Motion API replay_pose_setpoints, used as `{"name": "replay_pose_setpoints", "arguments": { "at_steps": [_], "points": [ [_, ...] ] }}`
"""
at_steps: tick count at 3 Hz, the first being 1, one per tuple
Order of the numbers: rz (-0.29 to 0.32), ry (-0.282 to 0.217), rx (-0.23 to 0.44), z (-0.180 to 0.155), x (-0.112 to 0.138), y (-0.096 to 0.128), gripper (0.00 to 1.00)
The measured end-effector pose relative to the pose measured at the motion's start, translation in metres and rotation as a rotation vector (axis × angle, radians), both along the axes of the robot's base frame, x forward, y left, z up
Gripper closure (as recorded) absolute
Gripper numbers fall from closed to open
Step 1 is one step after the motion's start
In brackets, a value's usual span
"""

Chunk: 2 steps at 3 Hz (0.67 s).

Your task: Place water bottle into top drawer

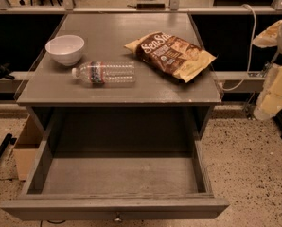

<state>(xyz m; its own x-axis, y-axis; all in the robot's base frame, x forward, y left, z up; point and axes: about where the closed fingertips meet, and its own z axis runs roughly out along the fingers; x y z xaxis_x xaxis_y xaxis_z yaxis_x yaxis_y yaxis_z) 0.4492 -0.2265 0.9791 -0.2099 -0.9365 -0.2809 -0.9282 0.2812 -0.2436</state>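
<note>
1. A brown cardboard box sits on the speckled floor at the far left, just beside the open drawer's left wall.
2. A round white ceramic bowl stands upright on the left part of the flat grey wooden table.
3. The small clear ribbed plastic water bottle lies on its side on the tabletop, near the front edge and just right of the bowl. Its white cap points left, and it is not touching the bowl.
4. The wide shallow grey wooden top drawer is pulled fully out below the tabletop, with its small metal knob on the front panel.
5. A dark brown and yellow crinkled snack bag lies flat on the right part of the table, apart from the bottle.
6. The pale cream gripper hangs at the far right edge, off the table and well apart from the bottle. It is wide open; it holds nothing that shows.
</note>
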Motion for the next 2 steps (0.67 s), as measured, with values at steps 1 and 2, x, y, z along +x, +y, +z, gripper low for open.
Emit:
{"name": "replay_pose_setpoints", "arguments": {
  "at_steps": [1, 2],
  "points": [
    [0.032, -0.007, 0.067, 0.0, 0.01, 0.005, 0.0],
    [0.11, -0.014, 0.139, 0.004, 0.018, 0.031, 0.0]
  ]
}}
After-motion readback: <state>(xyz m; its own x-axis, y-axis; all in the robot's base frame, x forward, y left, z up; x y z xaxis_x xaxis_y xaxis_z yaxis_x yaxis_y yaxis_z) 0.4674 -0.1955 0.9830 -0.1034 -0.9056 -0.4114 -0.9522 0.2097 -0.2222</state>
